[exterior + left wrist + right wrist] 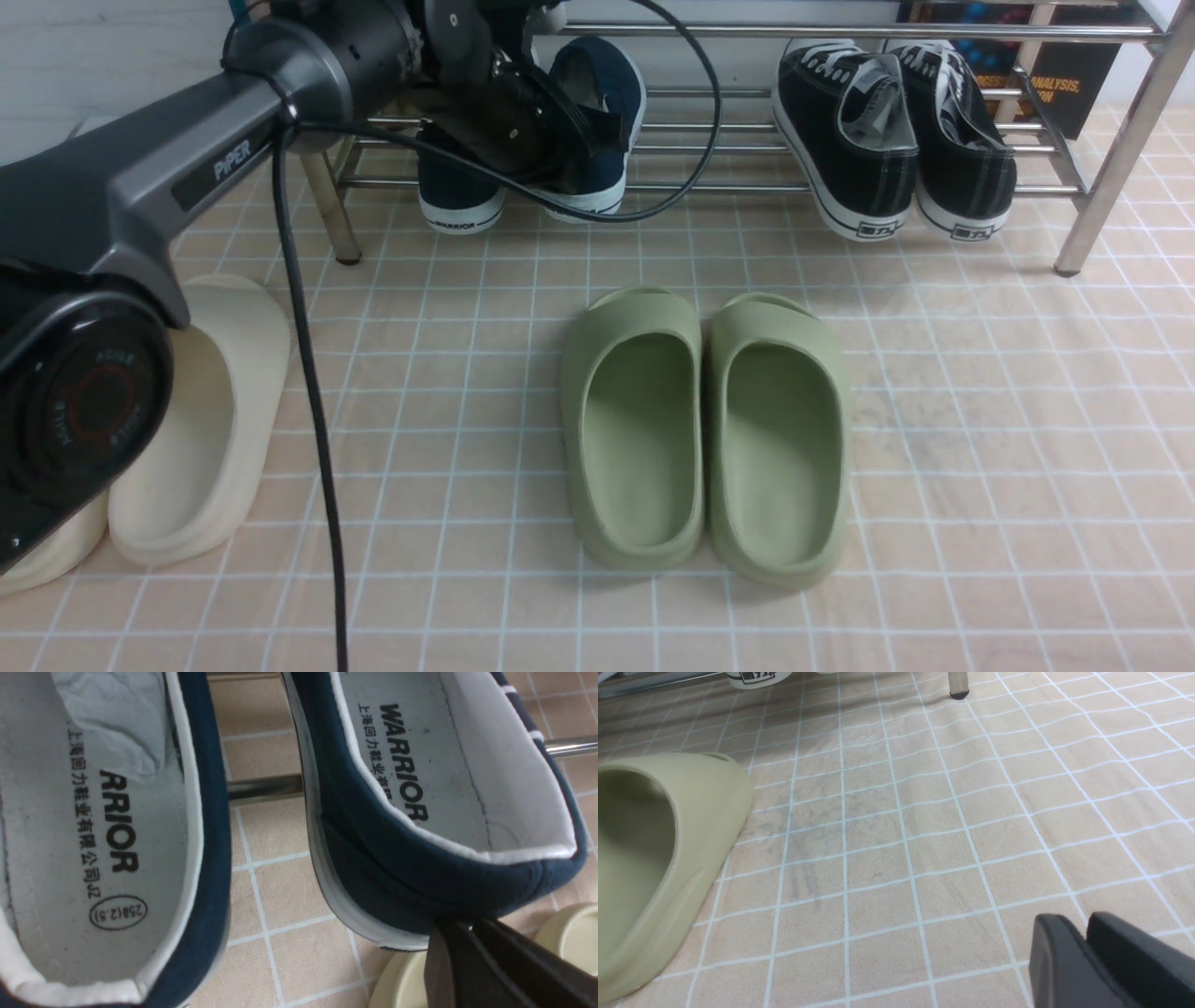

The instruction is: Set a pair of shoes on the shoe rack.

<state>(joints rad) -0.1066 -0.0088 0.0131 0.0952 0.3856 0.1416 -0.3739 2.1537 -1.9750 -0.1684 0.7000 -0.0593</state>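
My left gripper (460,927) sat at one heel of the navy shoes (611,140), both resting heels-out at the left end of the shoe rack (747,188). Whether it gripped, I could not tell. My right gripper (1083,933) hung slightly open and empty beside the olive slide (668,858), evidently parked out of the way.

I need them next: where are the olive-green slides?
Front view: the olive-green slides sit side by side on the tiled floor, centre, before the shoe rack, right of the cream slides.
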